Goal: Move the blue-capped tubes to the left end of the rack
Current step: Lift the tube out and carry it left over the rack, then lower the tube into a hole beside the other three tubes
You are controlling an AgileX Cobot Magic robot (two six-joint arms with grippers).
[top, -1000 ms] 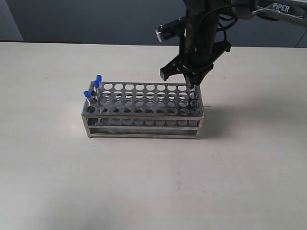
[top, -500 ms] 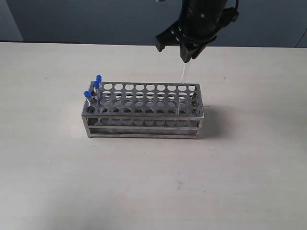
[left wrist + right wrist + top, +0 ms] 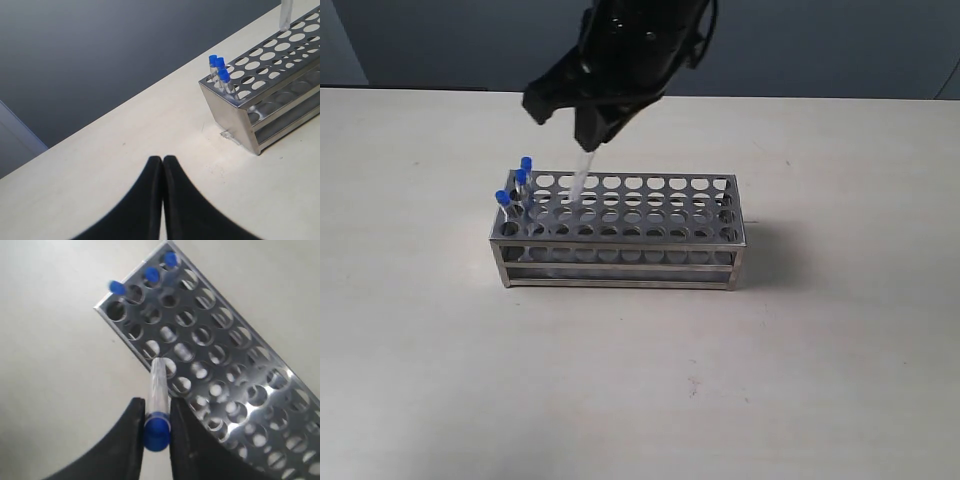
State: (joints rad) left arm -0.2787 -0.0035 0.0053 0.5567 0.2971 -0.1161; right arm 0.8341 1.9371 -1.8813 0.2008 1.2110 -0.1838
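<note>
The grey metal rack (image 3: 620, 232) stands mid-table. Three blue-capped tubes (image 3: 517, 183) stand in holes at its left end, also seen in the left wrist view as blue-capped tubes (image 3: 220, 75) and in the right wrist view as blue-capped tubes (image 3: 145, 276). My right gripper (image 3: 588, 140) is shut on a fourth blue-capped tube (image 3: 158, 405), holding it by the cap; its clear body (image 3: 578, 186) hangs tilted above the rack's left-centre holes. My left gripper (image 3: 163, 161) is shut and empty, over bare table left of the rack (image 3: 270, 95).
The pale table (image 3: 800, 380) carries nothing else. A dark wall (image 3: 840, 50) runs behind its far edge. The right arm (image 3: 640, 40) hangs over the rack's back side.
My right gripper has lifted the tube out of the rack's right end and carried it left, to above the left-centre holes. The three standing tubes have not moved.
</note>
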